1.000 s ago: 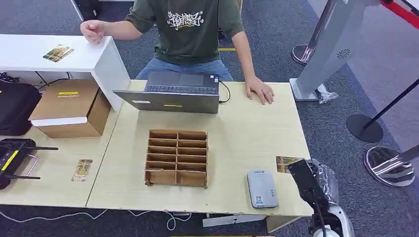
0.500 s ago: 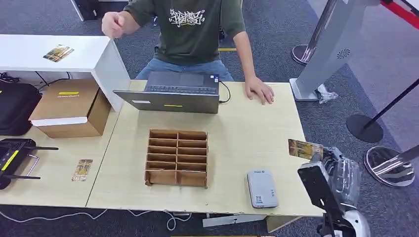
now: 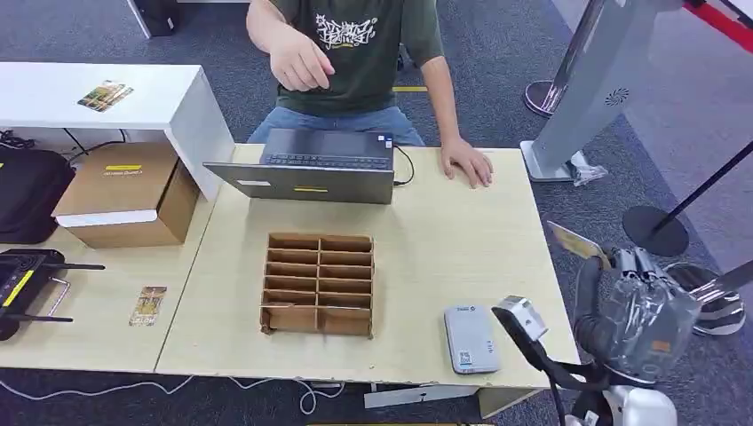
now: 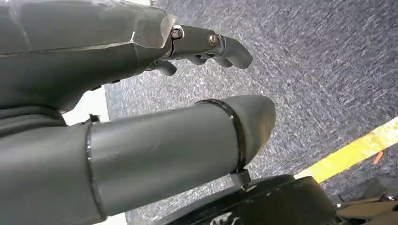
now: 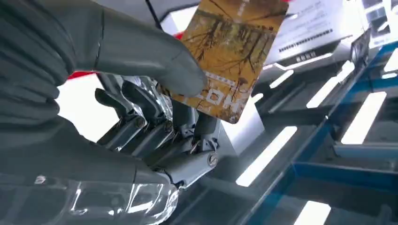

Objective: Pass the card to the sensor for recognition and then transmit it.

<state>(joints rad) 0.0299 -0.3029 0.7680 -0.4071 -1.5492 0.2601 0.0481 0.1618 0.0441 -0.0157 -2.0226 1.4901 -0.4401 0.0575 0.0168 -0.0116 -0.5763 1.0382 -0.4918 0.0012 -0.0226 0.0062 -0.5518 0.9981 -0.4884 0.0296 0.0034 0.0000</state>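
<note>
Fingers and thumb of the right hand pinch the card, raised beside the table.

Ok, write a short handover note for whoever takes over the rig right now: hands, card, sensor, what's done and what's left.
Right hand: pinches the card between thumb and fingers, raised off the table's right edge.
Left hand: holds nothing, hanging over carpet.
Sensor: grey reader lying near the table's front edge, nothing on it.
Done: card picked up.
Left: bring the card to the sensor, then pass it on.
</note>
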